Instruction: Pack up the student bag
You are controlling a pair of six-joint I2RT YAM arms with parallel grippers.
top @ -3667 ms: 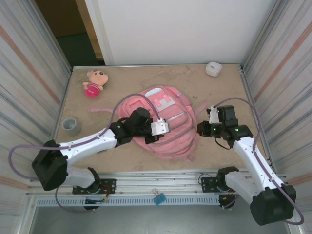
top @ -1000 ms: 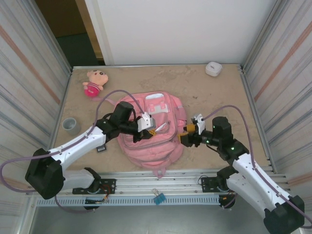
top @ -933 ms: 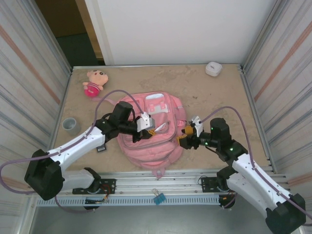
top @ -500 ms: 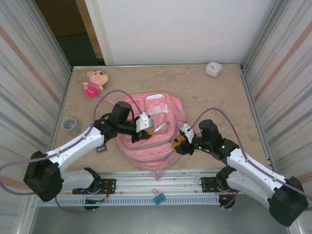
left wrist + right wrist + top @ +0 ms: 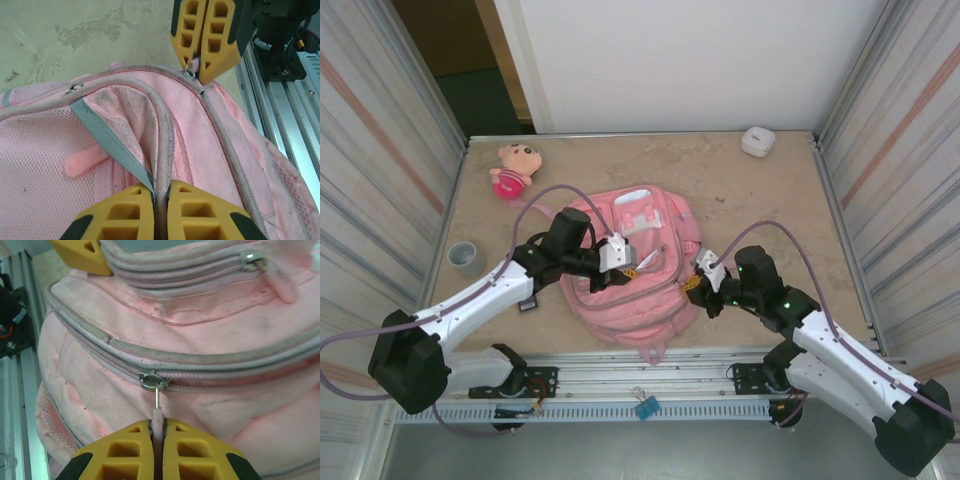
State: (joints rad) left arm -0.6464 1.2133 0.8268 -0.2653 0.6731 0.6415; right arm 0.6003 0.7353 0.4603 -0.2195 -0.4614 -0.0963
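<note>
Student bag (image 5: 638, 300) is pictured lying flat at the middle of the sandy table (image 5: 770, 200), between the two arms. Its grey piped edge (image 5: 164, 135) is clamped by the left gripper (image 5: 160, 202), while a pink zip pull (image 5: 158, 416) on its right flank is pinched tight by the right gripper (image 5: 159, 432). A plush doll (image 5: 510, 168) is seen far left.
</note>
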